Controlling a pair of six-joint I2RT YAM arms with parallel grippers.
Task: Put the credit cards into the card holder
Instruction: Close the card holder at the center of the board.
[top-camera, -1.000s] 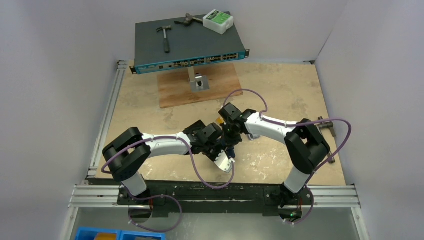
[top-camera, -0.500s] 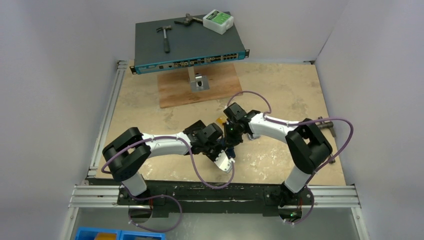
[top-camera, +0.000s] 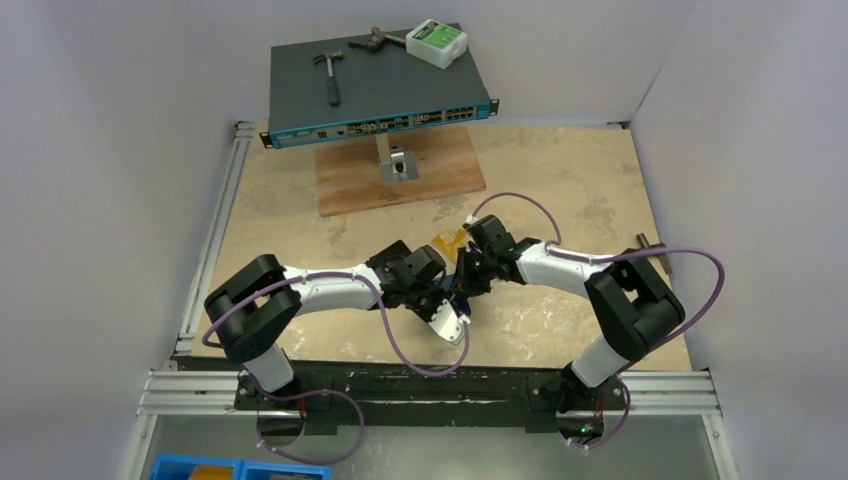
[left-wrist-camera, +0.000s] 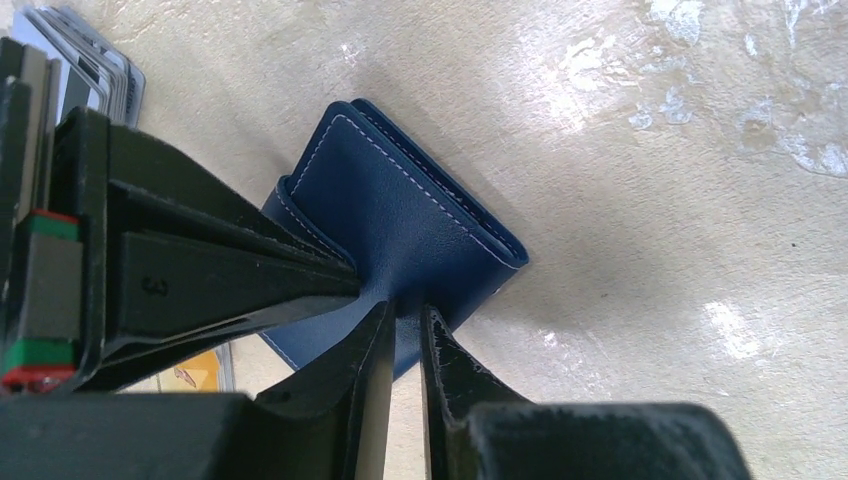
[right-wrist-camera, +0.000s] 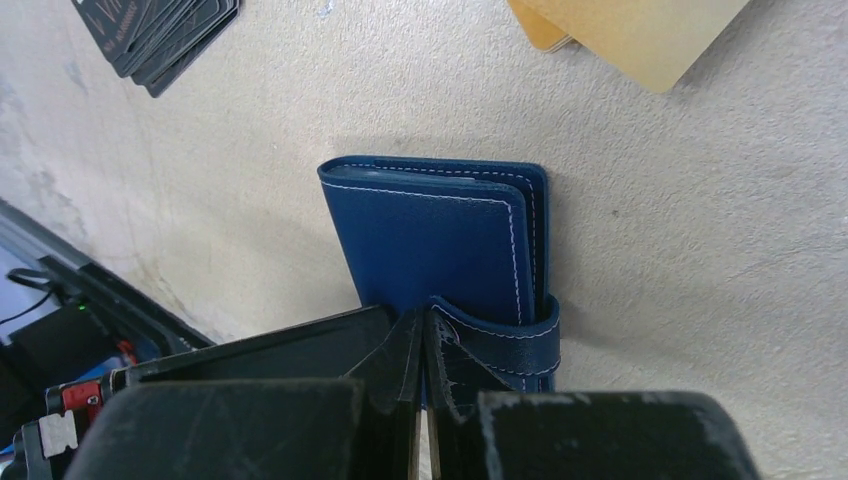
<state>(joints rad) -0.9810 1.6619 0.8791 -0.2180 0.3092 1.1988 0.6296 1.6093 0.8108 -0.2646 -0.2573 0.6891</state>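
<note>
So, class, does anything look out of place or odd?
The navy-blue stitched card holder is folded shut, pinched by the left end effector and right end effector, while orange-gold cards and dark cards lie loose beside it.

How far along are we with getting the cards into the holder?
Nothing is loaded yet: the black cards and gold cards lie on the table outside the card holder, which is folded shut. In hand: the left gripper pinches its edge and the right gripper its snap tab. Remaining: open it, insert every card.

Pale grey walls (top-camera: 120, 100), mottled beige tabletop (top-camera: 570, 180), wooden board (top-camera: 445, 165), aluminium rail (top-camera: 213, 235)
</note>
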